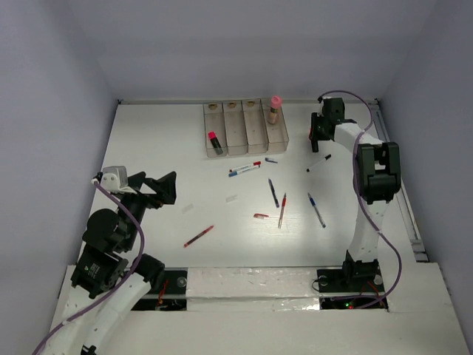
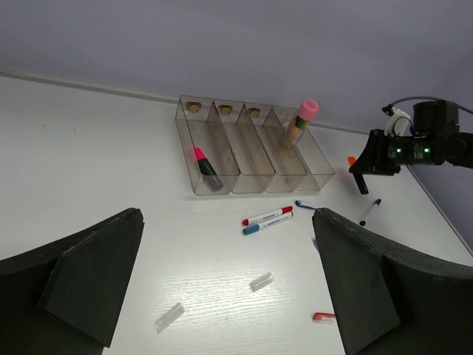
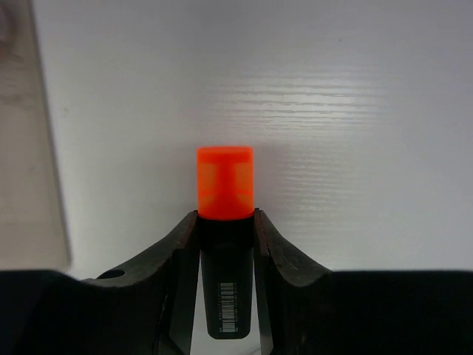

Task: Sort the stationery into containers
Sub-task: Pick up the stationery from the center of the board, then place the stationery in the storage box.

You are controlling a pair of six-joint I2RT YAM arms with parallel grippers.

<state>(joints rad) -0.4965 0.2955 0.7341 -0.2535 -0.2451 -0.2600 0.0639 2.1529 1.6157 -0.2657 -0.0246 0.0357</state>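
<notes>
My right gripper [image 3: 225, 219] is shut on a black highlighter with an orange cap [image 3: 225, 183], its fingers pressing both sides of the black body just above the white table. From above, this gripper [image 1: 314, 137] sits right of the containers [image 1: 244, 127], a row of four clear bins. The leftmost bin holds a pink-capped highlighter [image 1: 214, 140]. In the rightmost bin a pink-capped glue stick [image 1: 275, 109] stands upright. Loose pens lie mid-table: a red and a blue marker [image 1: 244, 169], a blue pen [image 1: 273, 192] and a red pen [image 1: 282, 210]. My left gripper [image 2: 228, 220] is open, hovering at the left.
More stationery lies about: a blue pen [image 1: 316, 210], a red pen [image 1: 199, 236] and a black-tipped white pen [image 1: 318, 162]. Two clear caps [image 2: 261, 281] [image 2: 168, 316] and a red cap [image 2: 323, 316] lie near my left gripper. A rail [image 1: 392, 163] borders the table's right edge.
</notes>
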